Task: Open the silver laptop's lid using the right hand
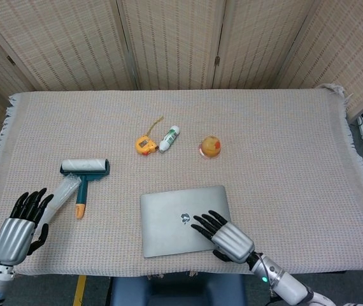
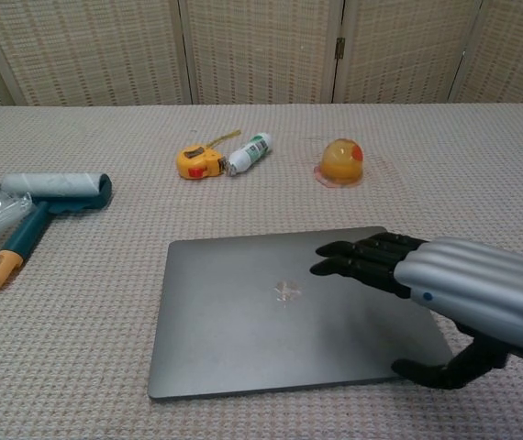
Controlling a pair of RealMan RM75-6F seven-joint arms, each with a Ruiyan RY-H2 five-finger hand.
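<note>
The silver laptop (image 1: 169, 217) (image 2: 243, 312) lies closed and flat near the table's front edge, its logo facing up. My right hand (image 1: 225, 236) (image 2: 454, 293) hovers over the laptop's right part, palm down, fingers stretched out and apart, pointing left toward the logo; it holds nothing. Its thumb (image 2: 436, 371) hangs by the lid's front right corner. My left hand (image 1: 22, 220) stays at the table's front left corner, fingers spread, empty, and shows only in the head view.
A lint roller (image 1: 85, 175) (image 2: 46, 202) with a clear cover (image 1: 60, 194) lies left of the laptop. Behind the laptop sit a yellow tape measure (image 1: 146, 145) (image 2: 195, 162), a white tube (image 1: 169, 138) (image 2: 249, 152) and an orange dome-shaped toy (image 1: 210, 146) (image 2: 341, 162). Folding screens stand behind the table.
</note>
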